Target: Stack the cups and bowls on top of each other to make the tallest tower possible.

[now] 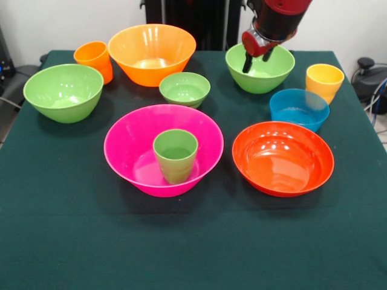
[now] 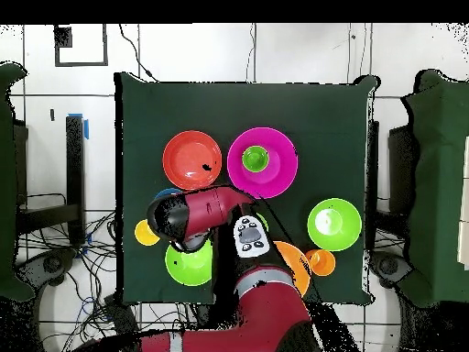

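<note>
The big pink bowl (image 1: 130, 142) stands mid-table with the green cup (image 1: 175, 155) upright inside it; both show in the overhead view, bowl (image 2: 284, 172) and cup (image 2: 255, 159). My gripper (image 1: 256, 61) is open and empty, just above the far-right light green bowl (image 1: 266, 75), over its left part. In the overhead view the arm hides the gripper and part of that bowl (image 2: 189, 264). The yellow-orange cup (image 1: 324, 81) and the blue bowl (image 1: 299, 109) stand right of it. The red-orange bowl (image 1: 282, 158) is at the front right.
The large orange bowl (image 1: 152, 53) and the orange cup (image 1: 94, 59) stand at the far left. A second light green bowl (image 1: 63, 92) is at the left, and the smaller green bowl (image 1: 184, 89) is behind the pink one. All bowls sit open side up.
</note>
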`<action>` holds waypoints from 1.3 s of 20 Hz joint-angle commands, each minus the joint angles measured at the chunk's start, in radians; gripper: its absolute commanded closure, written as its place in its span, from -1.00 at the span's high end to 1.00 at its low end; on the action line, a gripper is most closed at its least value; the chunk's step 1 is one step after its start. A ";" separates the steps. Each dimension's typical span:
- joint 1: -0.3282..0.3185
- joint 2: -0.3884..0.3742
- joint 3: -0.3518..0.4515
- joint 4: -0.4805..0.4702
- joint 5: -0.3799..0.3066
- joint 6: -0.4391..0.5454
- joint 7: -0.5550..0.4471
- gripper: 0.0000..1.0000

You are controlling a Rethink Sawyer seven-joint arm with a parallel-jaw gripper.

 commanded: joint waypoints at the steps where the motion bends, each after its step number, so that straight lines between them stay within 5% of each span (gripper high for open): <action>1: -0.001 0.026 0.042 -0.060 -0.070 -0.092 0.034 1.00; 5: 0.004 -0.009 0.033 -0.040 -0.060 -0.075 0.047 1.00; 10: -0.038 -0.074 0.102 0.007 -0.001 -0.208 0.068 1.00; 19: -0.043 -0.062 0.113 0.019 0.021 -0.220 0.081 1.00; 26: -0.002 -0.075 0.055 -0.031 -0.027 -0.167 0.082 1.00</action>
